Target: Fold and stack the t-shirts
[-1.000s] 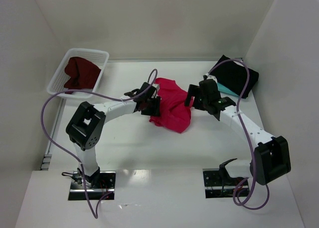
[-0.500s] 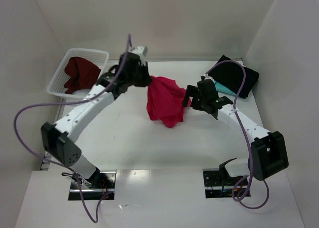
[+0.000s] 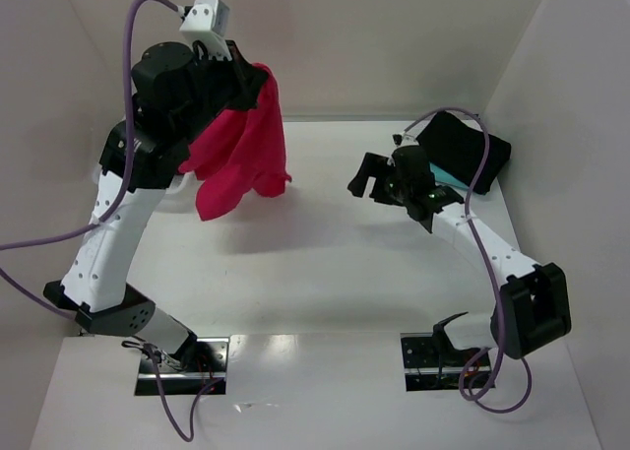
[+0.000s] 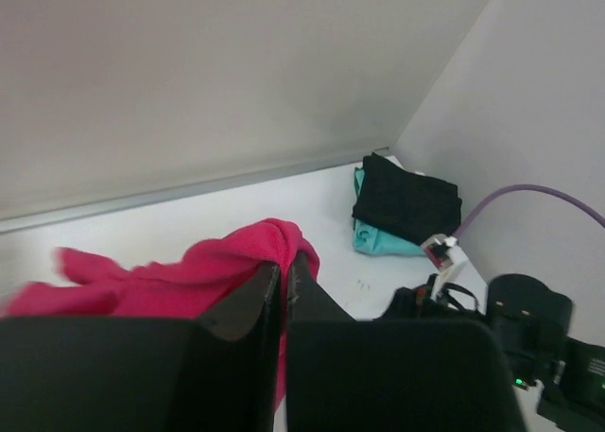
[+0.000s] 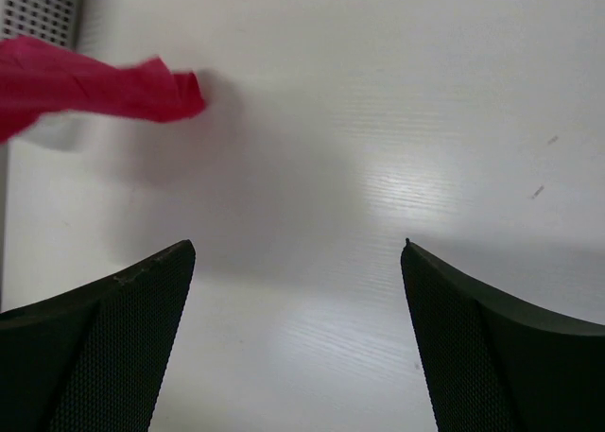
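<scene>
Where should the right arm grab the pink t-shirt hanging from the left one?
Grip the crimson-pink t-shirt at its loose lower corner, approaching from the side of the right gripper. It dangles bunched from the shut left gripper, so that free bottom edge is what faces the open jaws.

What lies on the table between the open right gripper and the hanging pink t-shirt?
Nothing: only bare white table lies between the right gripper and the pink t-shirt. The top external view shows this, and the right wrist view agrees.
</scene>
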